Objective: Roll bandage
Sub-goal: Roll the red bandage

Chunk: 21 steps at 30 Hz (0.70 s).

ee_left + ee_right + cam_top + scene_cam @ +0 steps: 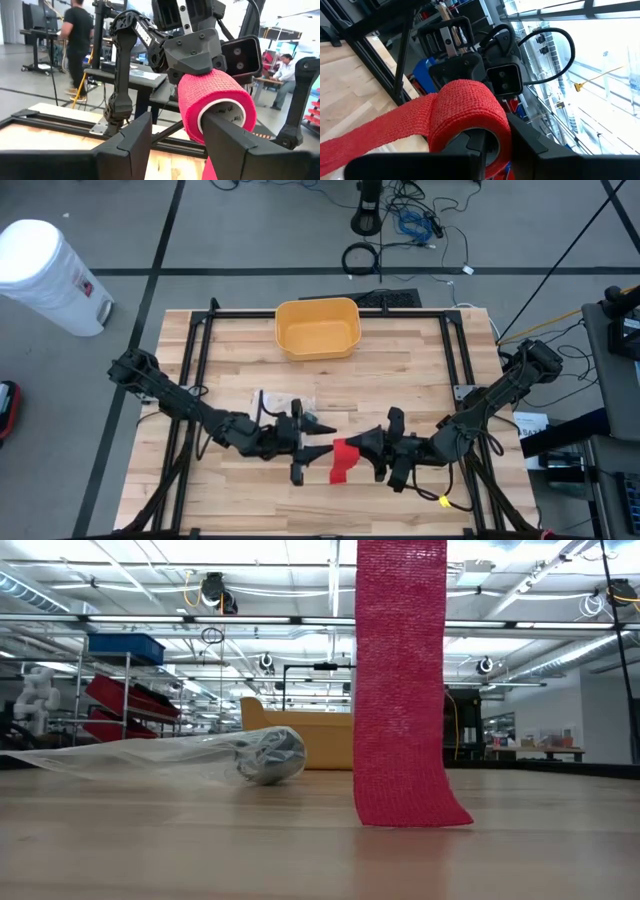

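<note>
A red bandage roll (345, 448) with a white core (226, 109) hangs in the air between my two grippers, which point level at each other over the table's near middle. My right gripper (362, 443) is shut on it. The loose strip (400, 690) hangs straight down from the roll, and its lower end (410, 815) rests on the wood. My left gripper (177, 145) stands open at the roll's other end, one finger (232, 145) in front of the core's mouth, with nothing between its fingers. My right gripper holds the roll (465, 117) by its wall at the end facing it (500, 150), one finger inside the hollow core and one outside. It comes level from the table's right, along the roll's axis. The roll is lifted clear, its strip hanging below. My left gripper has one finger at the core's open end; whether it touches the roll I cannot tell.
A clear plastic wrapper (150, 752) with a grey roll (268, 755) in it lies on the table behind the grippers. A yellow bin (318, 328) stands at the far middle. A black frame (200, 330) borders the tabletop. People move in the room beyond.
</note>
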Motion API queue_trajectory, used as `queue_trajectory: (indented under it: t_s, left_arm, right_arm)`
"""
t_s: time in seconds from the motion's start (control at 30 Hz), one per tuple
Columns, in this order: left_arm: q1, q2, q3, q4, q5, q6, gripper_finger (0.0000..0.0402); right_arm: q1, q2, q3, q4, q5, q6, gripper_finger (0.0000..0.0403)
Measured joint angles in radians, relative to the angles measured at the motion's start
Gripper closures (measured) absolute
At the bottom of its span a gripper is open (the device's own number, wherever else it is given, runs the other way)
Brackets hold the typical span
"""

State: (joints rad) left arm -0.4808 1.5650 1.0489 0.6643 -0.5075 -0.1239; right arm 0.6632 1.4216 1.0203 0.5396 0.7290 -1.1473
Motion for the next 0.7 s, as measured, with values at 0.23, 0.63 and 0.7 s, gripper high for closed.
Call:
queue_trajectory:
  t_s: [0.23, 0.63, 0.7]
  left_arm:
    - [0.004, 0.0, 0.0, 0.001, 0.022, 0.011, 0.0261]
    - [0.004, 0.001, 0.0, 0.007, 0.038, 0.061, 0.0337]
    - [0.003, 0.001, -0.001, 0.007, 0.038, 0.075, 0.0349]
  right_arm:
    - [0.0, 0.0, 0.0, 0.0, 0.005, -0.003, 0.0353]
    - [0.0, 0.0, 0.0, -0.015, 0.005, -0.017, 0.0353]
    - [0.0, 0.0, 0.0, -0.016, 0.005, -0.017, 0.0353]
